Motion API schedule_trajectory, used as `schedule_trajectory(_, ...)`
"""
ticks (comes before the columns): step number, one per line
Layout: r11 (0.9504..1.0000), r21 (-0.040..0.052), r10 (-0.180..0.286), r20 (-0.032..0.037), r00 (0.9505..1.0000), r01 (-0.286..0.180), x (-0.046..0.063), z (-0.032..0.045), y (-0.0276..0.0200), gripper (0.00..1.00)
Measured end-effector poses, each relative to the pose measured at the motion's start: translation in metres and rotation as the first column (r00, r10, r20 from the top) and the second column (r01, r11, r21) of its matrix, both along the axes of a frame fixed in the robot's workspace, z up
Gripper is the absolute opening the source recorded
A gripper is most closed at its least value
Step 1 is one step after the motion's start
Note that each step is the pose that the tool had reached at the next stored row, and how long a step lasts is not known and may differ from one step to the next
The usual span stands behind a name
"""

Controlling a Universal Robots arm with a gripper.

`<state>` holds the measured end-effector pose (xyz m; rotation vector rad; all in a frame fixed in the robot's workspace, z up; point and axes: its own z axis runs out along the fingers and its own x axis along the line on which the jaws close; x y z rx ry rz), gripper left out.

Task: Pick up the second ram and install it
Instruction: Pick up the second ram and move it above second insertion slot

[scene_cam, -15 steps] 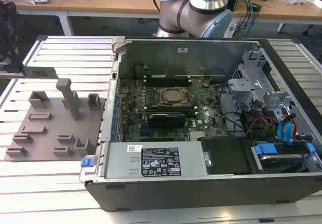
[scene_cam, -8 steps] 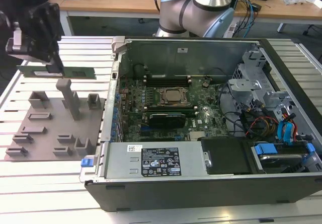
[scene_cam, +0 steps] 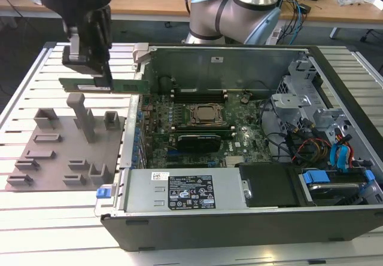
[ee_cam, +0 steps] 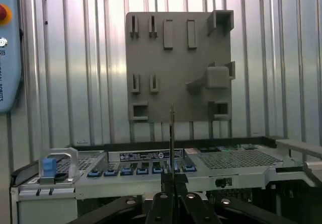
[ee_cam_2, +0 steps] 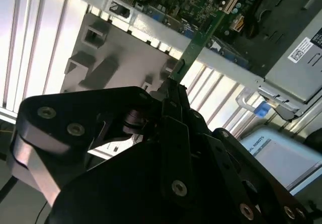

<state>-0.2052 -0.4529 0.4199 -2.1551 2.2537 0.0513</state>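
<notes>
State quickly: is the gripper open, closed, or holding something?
The gripper: closed on the second ram, lifted clear of the grey fixture plate.

Open air lies above the grey fixture plate [scene_cam: 51,164], but its tall post [scene_cam: 84,118] rises close under the second ram [scene_cam: 128,85] in your hand [scene_cam: 102,79]. The case wall [scene_cam: 134,131] lies below the sideways path to the motherboard [scene_cam: 236,140].

The black gripper [ee_cam_2: 171,85] clamps the middle of a thin green memory stick [ee_cam_2: 201,38] seen edge-on, whose far end points toward the open computer case [ee_cam_2: 241,78], while a grey plate [ee_cam_2: 126,45] with posts lies just beside that case's wall.
</notes>
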Motion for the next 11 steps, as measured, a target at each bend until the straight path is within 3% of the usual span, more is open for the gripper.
schedule_trajectory(9,1.0000,-0.0003,0.000,-0.0019,1.0000,0.000,0.071,-0.0003,0.0000,0.12)
schedule_trajectory(11,1.0000,-0.0003,0.000,-0.0022,1.0000,0.000,0.078,-0.0003,0.0000,0.12)
